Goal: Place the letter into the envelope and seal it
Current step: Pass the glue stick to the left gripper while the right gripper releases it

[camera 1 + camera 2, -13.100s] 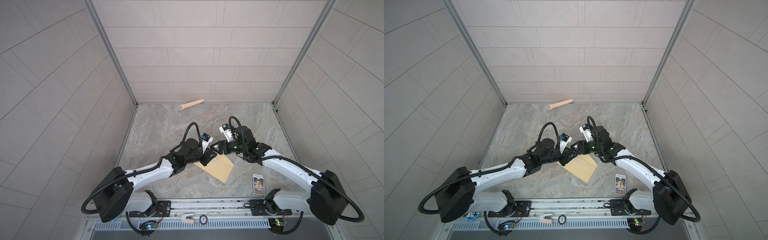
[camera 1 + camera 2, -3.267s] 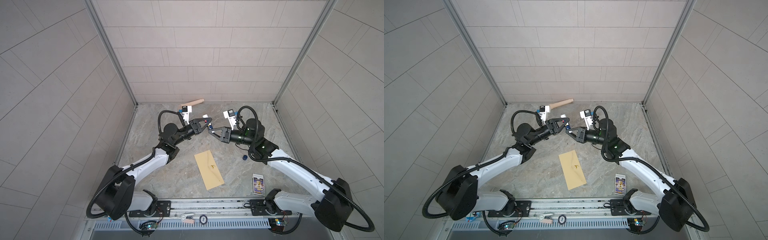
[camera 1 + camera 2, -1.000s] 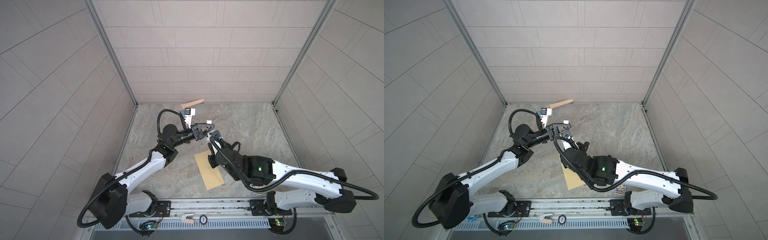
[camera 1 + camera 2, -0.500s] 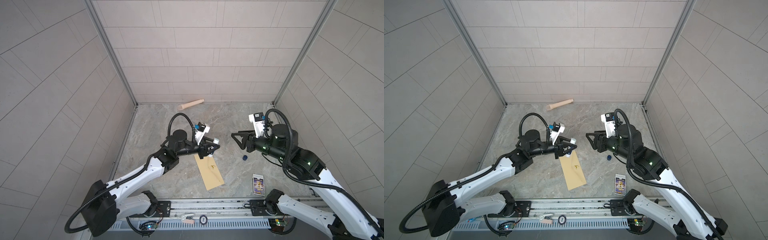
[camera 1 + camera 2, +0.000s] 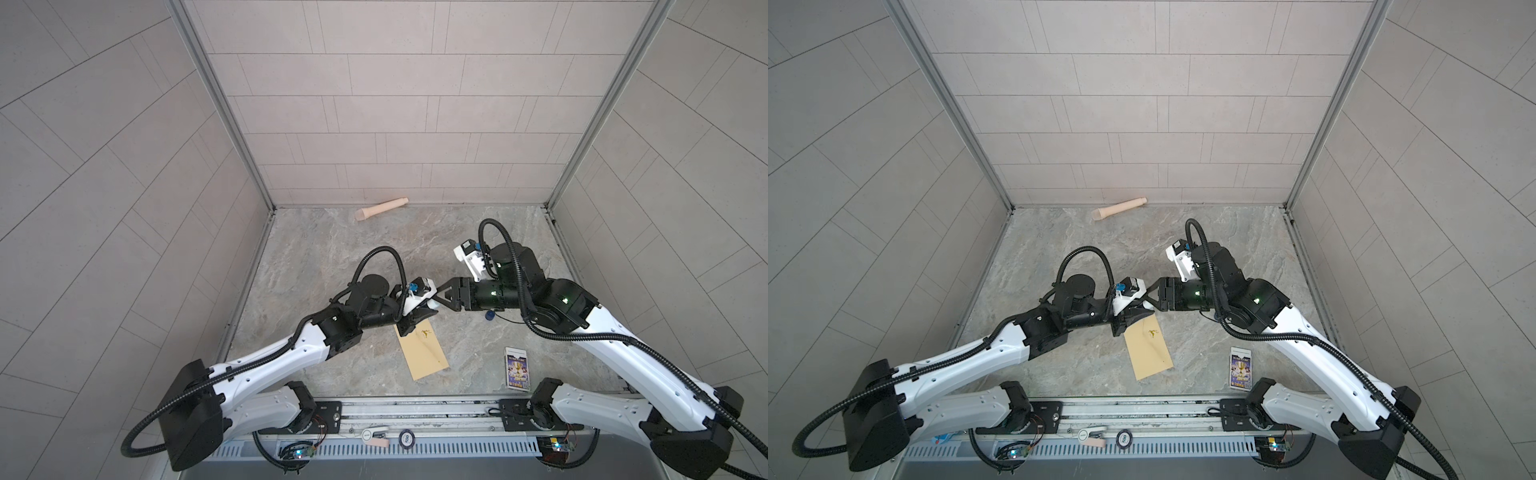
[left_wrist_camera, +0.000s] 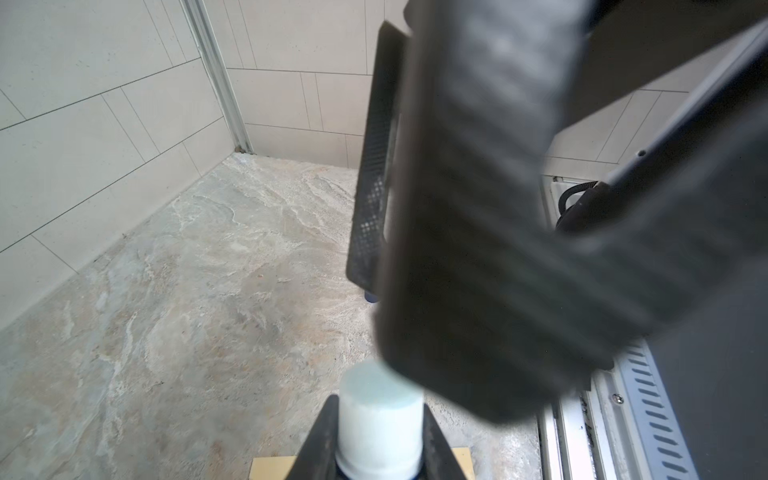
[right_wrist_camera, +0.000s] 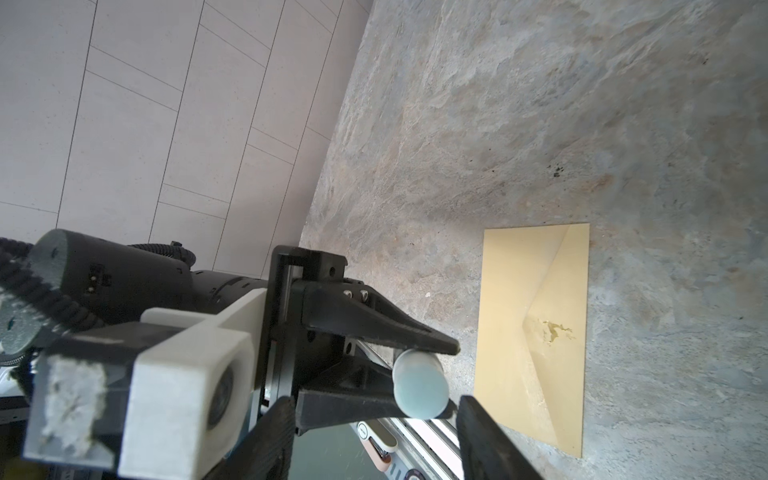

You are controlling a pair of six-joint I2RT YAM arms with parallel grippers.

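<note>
Shows envelope (image 5: 424,353) lying flat on stone table (image 5: 332,249), flap folded down, front of centre. Shows right gripper (image 5: 440,297) spread wide, tips just beside the end of a white stick (image 7: 420,390). Shows left gripper (image 5: 426,312) pinching that stick above the envelope's far end.

A worktop (image 5: 316,249) of grey-beige marbled stone is seen enclosed on three sides by walls (image 5: 395,104) clad in pale matte tiles, laid in staggered courses. Aluminium posts (image 5: 226,112) are set at both far corners. A slotted metal rail (image 5: 457,448) is fitted along the near edge. The enclosure is evenly, softly lit.
</note>
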